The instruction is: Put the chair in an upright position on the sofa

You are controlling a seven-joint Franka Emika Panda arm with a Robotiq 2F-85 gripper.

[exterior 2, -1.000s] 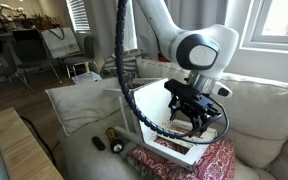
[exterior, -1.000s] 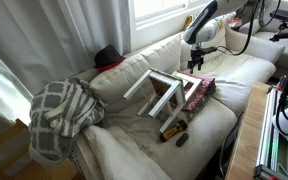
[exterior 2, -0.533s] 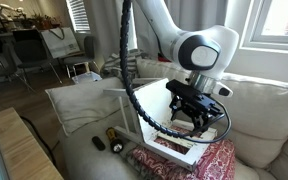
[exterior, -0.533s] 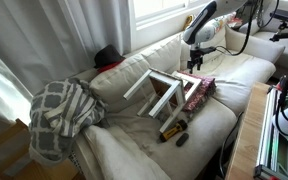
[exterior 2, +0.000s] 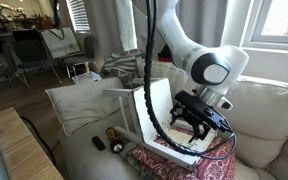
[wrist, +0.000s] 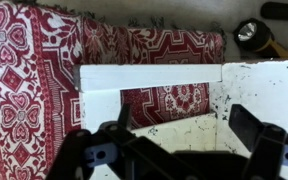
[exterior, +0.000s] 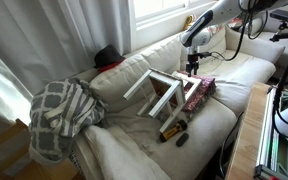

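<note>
In an exterior view the chair lies tipped over on the sofa, with the gripper just above the chair's end. In an exterior view the gripper hangs over the chair. In the wrist view its fingers are spread wide and empty above the chair, with a red patterned cloth under the chair

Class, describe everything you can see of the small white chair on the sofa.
The chair is small and white and looks like painted wood, with flat boards and thin straight legs. Dark scuffs speckle the paint in the wrist view. It is not upright: it lies tipped over on the sofa, partly resting on a red patterned cloth. The open gripper hangs just above it, fingers either side of a white rail. Whether they touch it cannot be told.
</note>
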